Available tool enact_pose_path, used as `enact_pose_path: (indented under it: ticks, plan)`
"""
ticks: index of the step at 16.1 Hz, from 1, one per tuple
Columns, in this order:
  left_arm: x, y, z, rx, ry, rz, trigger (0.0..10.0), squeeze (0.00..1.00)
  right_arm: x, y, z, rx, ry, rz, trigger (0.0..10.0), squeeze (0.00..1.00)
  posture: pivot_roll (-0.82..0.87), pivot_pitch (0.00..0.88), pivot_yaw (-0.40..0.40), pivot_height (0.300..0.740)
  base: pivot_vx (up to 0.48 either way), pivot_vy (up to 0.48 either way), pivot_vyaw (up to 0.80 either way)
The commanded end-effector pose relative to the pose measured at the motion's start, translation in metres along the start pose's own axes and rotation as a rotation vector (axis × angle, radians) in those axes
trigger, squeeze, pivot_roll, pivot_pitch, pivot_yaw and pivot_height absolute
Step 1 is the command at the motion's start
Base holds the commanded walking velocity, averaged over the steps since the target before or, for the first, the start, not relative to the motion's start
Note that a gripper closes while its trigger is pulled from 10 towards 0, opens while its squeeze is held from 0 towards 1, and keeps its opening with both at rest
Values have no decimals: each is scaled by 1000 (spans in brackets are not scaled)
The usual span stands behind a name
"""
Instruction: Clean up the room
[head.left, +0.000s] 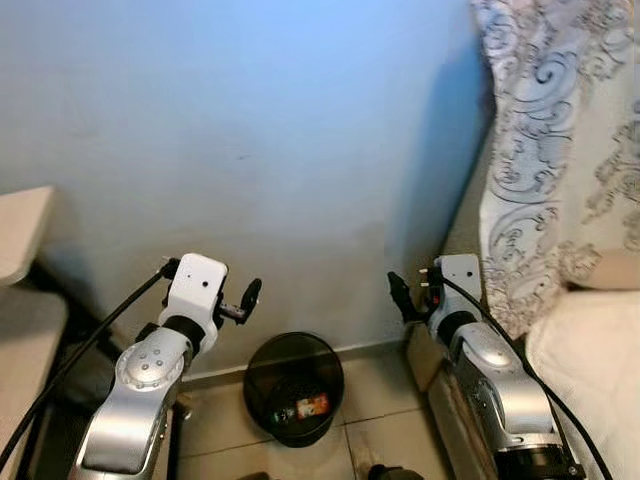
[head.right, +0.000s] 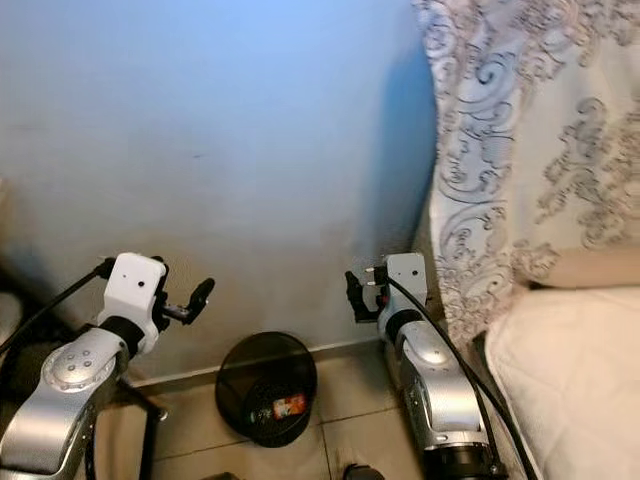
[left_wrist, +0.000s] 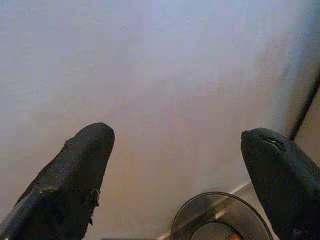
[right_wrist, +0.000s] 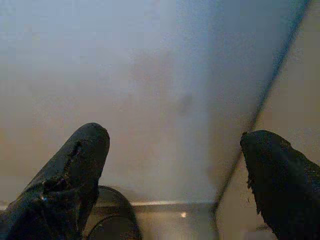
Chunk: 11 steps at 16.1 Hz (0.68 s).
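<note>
Flanking black bin (head.left: 294, 388) (grippers (left_wrist: 175, 165) agape)

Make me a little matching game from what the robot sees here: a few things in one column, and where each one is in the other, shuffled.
Things:
1. black bin
2. patterned curtain
3. left gripper
4. right gripper

Places or states:
a. hangs at the robot's right, above the white bedding
b. open, raised left of the bin, facing the blue wall
c. on the tiled floor against the wall, with a colourful bit of litter inside
d. open, raised right of the bin, near the corner

Pairs: 1-c, 2-a, 3-b, 4-d
</note>
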<state>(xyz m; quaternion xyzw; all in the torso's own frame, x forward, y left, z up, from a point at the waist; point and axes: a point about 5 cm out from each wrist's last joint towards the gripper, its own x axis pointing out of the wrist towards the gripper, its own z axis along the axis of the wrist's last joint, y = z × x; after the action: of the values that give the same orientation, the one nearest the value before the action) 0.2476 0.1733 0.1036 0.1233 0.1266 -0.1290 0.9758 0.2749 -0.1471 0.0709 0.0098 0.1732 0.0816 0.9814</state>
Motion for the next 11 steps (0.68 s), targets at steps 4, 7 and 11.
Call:
enact_pose_path:
  ticks: [4, 7, 11]
  plan:
    - [7, 6, 6, 71, -53, 128, 10000, 0, 1, 0, 10, -135, -47, -54, 10000, 1000, 47, 0, 65, 740, 0, 0, -786]
    - [8, 12, 11, 28, -82, 180, 10000, 0, 0, 2, 12, -112, -75, -16, 10000, 1000, 49, 0, 65, 740, 0, 0, -763]
    - [7, 11, 11, 25, -119, 201, 10000, 4, -1, 0, 14, -45, -90, -44, 10000, 1000, 46, 0, 66, 740, 0, 0, -756]
